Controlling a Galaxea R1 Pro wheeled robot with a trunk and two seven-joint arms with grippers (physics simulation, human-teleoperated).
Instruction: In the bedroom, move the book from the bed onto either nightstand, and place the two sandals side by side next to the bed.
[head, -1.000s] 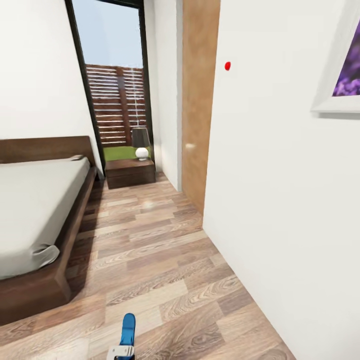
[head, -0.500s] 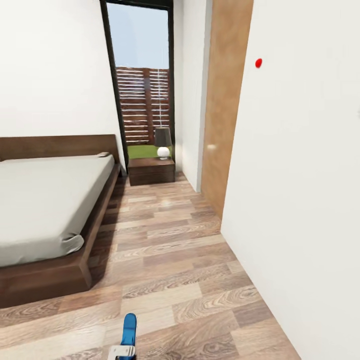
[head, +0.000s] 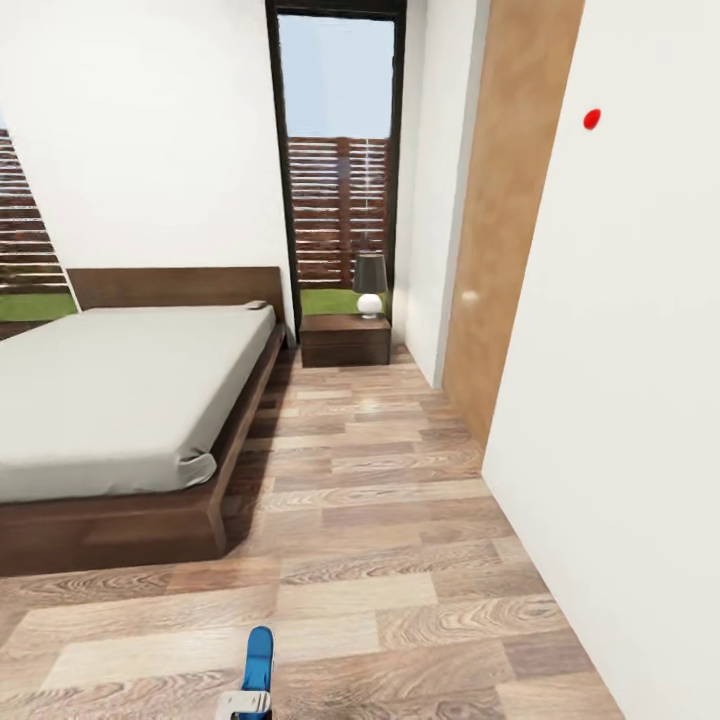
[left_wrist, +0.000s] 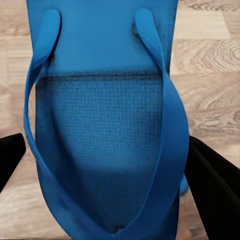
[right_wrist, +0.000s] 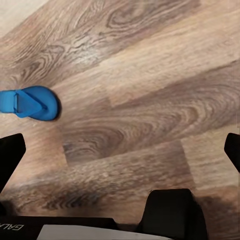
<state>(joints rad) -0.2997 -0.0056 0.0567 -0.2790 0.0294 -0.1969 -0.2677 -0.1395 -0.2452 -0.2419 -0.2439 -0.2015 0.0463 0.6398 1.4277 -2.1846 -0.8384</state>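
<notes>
My left gripper (left_wrist: 110, 185) is shut on a bright blue sandal (left_wrist: 100, 125), its black fingers (left_wrist: 215, 190) pressing both sides of the sole. In the head view that sandal (head: 259, 655) stands edge-on at the lower edge, above the floor. My right gripper (right_wrist: 120, 155) hangs open over bare planks, and a blue sandal (right_wrist: 30, 104) shows off to one side of it. The bed (head: 120, 395) fills the left. A small flat thing, seemingly the book (head: 257, 304), lies at the mattress corner by the headboard. A nightstand (head: 345, 340) stands beyond the bed.
A lamp (head: 370, 285) with a dark shade sits on the nightstand. A brown door (head: 510, 220) and a white wall (head: 620, 400) close off the right side. Wood-plank floor (head: 370, 500) runs between bed and wall. A tall black-framed window (head: 340, 170) shows a slatted fence.
The whole head view has shifted: bed, nightstand and door have slid rightward in the picture, so the camera turned left. More of the bed shows. The sandal stays held in the left gripper.
</notes>
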